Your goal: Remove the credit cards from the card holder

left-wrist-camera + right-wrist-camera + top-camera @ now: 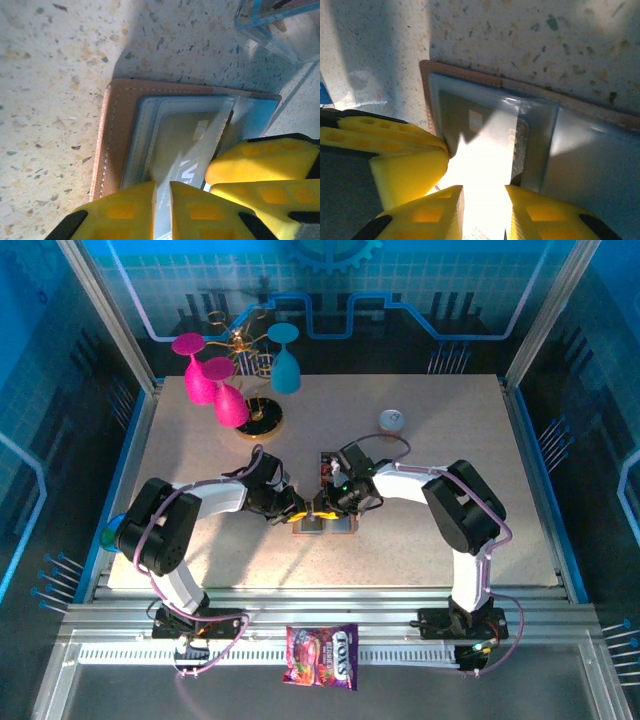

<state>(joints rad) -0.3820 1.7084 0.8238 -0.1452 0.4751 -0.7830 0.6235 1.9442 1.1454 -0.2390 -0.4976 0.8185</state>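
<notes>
Top external view: two white-and-black arms bend inward and meet at the middle of the speckled beige table (440, 540).
Card holder: the small flat tan-brown leather-like card holder (326, 526) lies spread flat on the table, directly under both arm tips. The left wrist view shows its stitched brown border (112, 145) framing grey-blue clear pockets.
Card: a dull-coloured flat rectangular plastic card (187, 132) with a pale chip square sits inside the top clear pocket. In the right wrist view it is partly washed out by glare (470, 125).
Left pincer: the left pincer (162, 192), with yellow fingers, is nearly pressed together and sits over the holder's clear pocket, pinching nothing yet. It comes in from the left of the holder (305, 514).
Right pincer: the right pincer (484, 197) sits over the holder's edge, just beside the left one (325, 508). Glare fills the gap between its yellow fingers, so I cannot tell whether it grips anything.
Far left of table: pink and blue wine glasses (230, 400) hang upside down on a gold wire rack.
Far right of table: a small round grey object (391, 420) stands well apart from the holder.
Near edge: a colourful candy packet (322, 655) lies on the metal rail between the arm bases.
Left wrist, upper right: the corner of a clear plastic box (280, 27) rests near the holder.
</notes>
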